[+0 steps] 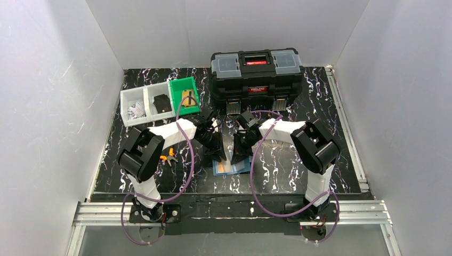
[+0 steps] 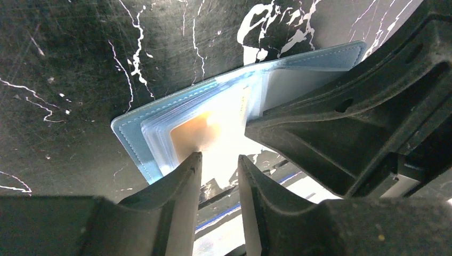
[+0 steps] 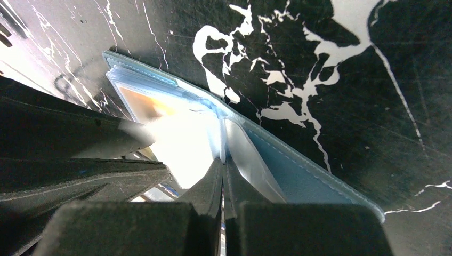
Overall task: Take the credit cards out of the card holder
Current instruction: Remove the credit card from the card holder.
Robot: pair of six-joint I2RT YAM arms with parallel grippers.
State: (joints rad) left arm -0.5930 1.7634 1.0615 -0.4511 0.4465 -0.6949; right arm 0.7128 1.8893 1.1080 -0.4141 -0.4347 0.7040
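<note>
The card holder [image 1: 234,167] lies open on the black marbled table, its light blue inner panels and clear sleeves up; it also shows in the left wrist view [image 2: 133,133] and the right wrist view [image 3: 320,170]. An orange-tan credit card [image 2: 192,130] sits in a sleeve on its left half and also shows in the right wrist view [image 3: 141,104]. The dark card is hidden. My left gripper [image 2: 218,156] is narrowly open, tips at the orange card's near edge, glare between them. My right gripper [image 3: 223,160] is shut on a clear inner sleeve at the fold. Both grippers meet over the holder, left gripper [image 1: 217,156] and right gripper [image 1: 237,157].
A big black toolbox [image 1: 256,74] stands at the back centre. A green bin [image 1: 185,96] and a white divided tray [image 1: 141,105] sit at the back left. An orange-handled tool [image 1: 169,156] lies beside the left arm.
</note>
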